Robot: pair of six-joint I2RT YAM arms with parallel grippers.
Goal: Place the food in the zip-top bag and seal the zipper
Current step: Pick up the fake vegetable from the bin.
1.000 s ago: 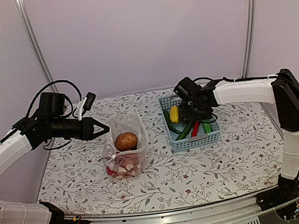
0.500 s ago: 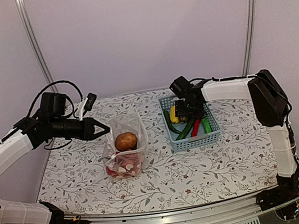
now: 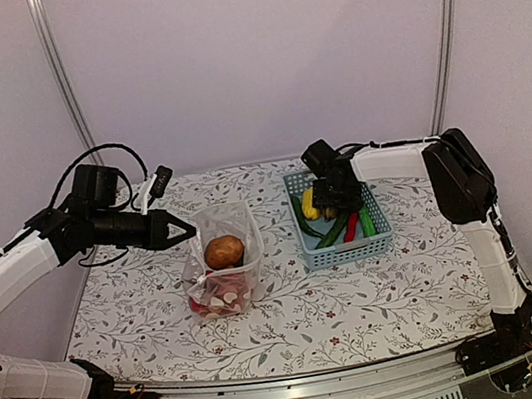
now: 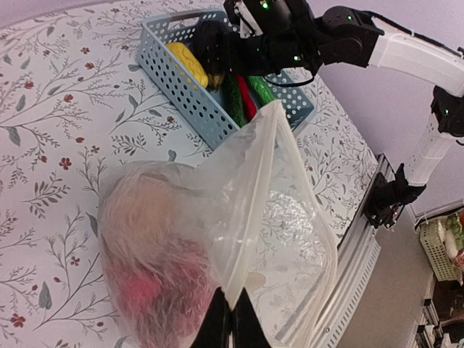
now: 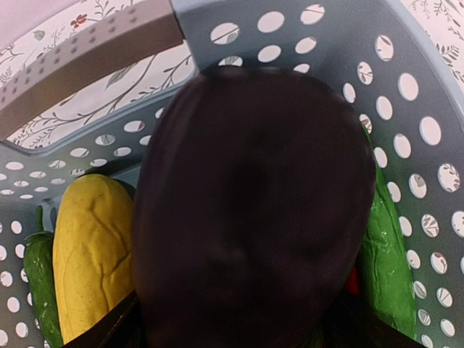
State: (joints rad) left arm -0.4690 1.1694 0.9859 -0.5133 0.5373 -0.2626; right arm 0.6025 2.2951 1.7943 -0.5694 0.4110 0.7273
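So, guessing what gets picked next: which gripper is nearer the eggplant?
Right. The right gripper is down in the basket, directly over the eggplant; the left gripper is well away, pinching the bag by its edge.

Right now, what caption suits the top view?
Left jaws pinch the clear bag; right jaws reach into the blue basket.
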